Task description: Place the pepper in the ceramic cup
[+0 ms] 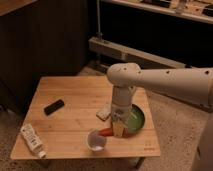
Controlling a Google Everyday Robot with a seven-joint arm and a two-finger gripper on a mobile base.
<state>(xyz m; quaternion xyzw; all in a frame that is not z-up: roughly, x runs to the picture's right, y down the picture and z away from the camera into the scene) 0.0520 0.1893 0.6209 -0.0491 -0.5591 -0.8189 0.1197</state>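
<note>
At the far left edge of the pale wooden counter (75, 100) lies a white squeeze tube (32, 138), and further in a small flat black bar-shaped object (54, 106); both sit well apart from my work, and I judge they play no part in it. Next comes the small round white ceramic cup (96, 140), standing upright near the front edge with its mouth open to me. Just to its right is the small elongated red-orange pepper (106, 132), its long axis roughly level and running left to right, its free end aimed at the cup and nearly at the rim. My gripper (118, 129) hangs near the pepper's middle, above the counter between the cup and the wide green bowl (136, 119). The pepper appears to be held there, but whether my fingers are closed on it I cannot tell. I judge it is held end-first so it can slip into the narrow mouth. A small pale block (104, 113) lies behind.
</note>
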